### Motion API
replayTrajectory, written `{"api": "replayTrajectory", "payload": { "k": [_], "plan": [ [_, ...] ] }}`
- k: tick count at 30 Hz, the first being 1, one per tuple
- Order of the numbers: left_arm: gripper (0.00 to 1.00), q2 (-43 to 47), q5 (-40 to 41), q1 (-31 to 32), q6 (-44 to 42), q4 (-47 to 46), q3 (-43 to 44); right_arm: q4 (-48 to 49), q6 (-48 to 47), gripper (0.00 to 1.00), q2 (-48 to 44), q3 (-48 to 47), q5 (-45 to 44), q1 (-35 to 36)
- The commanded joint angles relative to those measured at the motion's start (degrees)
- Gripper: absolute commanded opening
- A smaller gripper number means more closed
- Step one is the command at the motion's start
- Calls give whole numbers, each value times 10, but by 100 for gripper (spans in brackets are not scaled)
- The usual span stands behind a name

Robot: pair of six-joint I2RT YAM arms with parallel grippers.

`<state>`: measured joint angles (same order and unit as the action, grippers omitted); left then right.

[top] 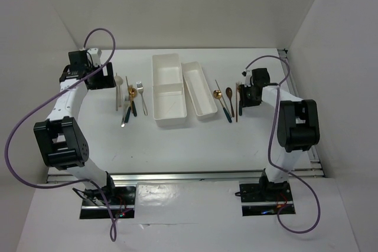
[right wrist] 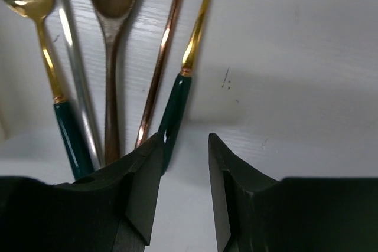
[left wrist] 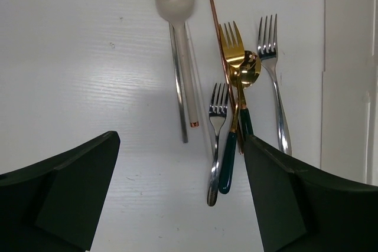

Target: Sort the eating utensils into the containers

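Right pincer narrowly parted beside teal-handled utensil; left pincer wide.

Left claw wide, right claw narrowly apart.

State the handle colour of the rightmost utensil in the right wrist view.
Dark teal handle, below a gold neck; the right wrist view shows it best.
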<state>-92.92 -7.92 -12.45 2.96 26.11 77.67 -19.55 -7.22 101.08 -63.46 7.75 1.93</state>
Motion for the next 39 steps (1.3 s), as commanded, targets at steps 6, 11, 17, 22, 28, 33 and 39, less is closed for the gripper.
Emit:
{"api": "replayTrajectory", "payload": {
  "k": [6, 11, 17, 22, 28, 33, 39],
  "plan": [
    [100, -6, 19, 2, -19, -10, 29, 4, 39, 42, 82, -55, -13, -11],
    [100, -11, 30, 2, -24, -4, 29, 4, 55, 40, 103, -74, -2, -11],
    [100, -16, 35, 2, -30, -4, 34, -2, 44, 0, 138, -94, -10, -16],
    [100, -16, 41, 2, -30, -10, 40, 4, 32, 0, 73, -147, -24, -21],
    [100, 13, 9, 2, -24, -24, -3, 73, 49, 0, 20, -255, 26, 2],
    [100, 20, -2, 2, -19, -11, -16, 153, 74, 0, 71, -343, 95, 64],
    [100, 46, -27, 2, -25, -6, -28, 174, 81, 0, 200, -488, 133, 169]
  ]
}}
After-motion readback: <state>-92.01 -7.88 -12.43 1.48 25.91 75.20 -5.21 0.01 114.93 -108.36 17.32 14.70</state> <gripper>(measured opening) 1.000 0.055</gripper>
